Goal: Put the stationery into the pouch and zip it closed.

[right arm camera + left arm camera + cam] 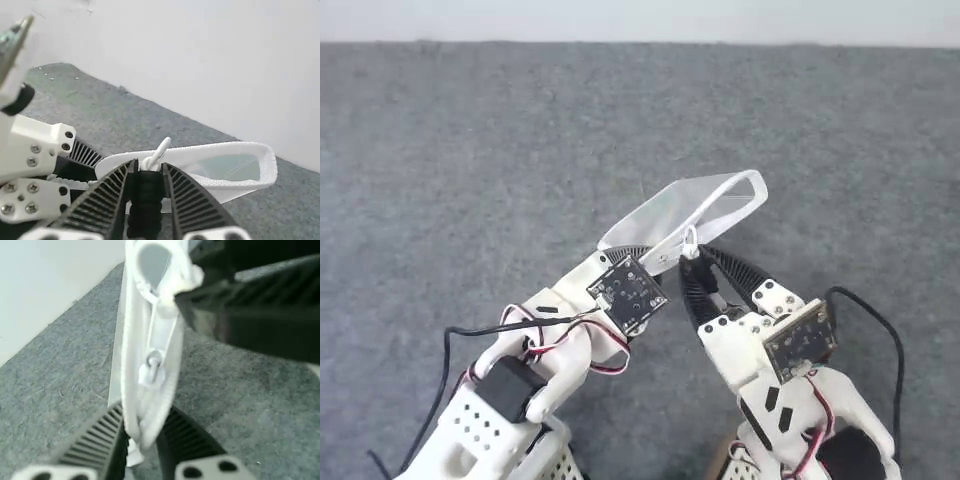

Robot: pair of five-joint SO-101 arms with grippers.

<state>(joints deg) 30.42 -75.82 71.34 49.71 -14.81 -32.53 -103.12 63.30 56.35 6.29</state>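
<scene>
A grey, felt-like worktop [470, 150] runs from the near edge to a plain white wall [640, 20] along its far edge. The pouch [665, 212], white with a see-through side, lies over the middle of the worktop, a little towards the near edge. It is turned on edge and slants away from the arms towards the far right corner. The left gripper [642, 257] has its jaws closed on the pouch's near end, pinching the white seam between the ribbed pads. The right gripper [694, 262], just beside it, has its jaws drawn almost together on the white pull cord [690, 240], whose loop pokes out above the fingertips. In the left wrist view the cord leads back to a small slider [152, 361] close to the left jaws. The mouth gapes at the pouch's far end, where its white rim forms an open loop. Whether that far end rests on the worktop or hangs clear of it cannot be told, and the see-through side gives no clear sight of anything inside. A dark ribbed shape sits between the right jaws below the cord, too blurred to name. Both arms are cut off by the near edge of the high view, and a black cable [868, 312] curves beside the right arm
</scene>
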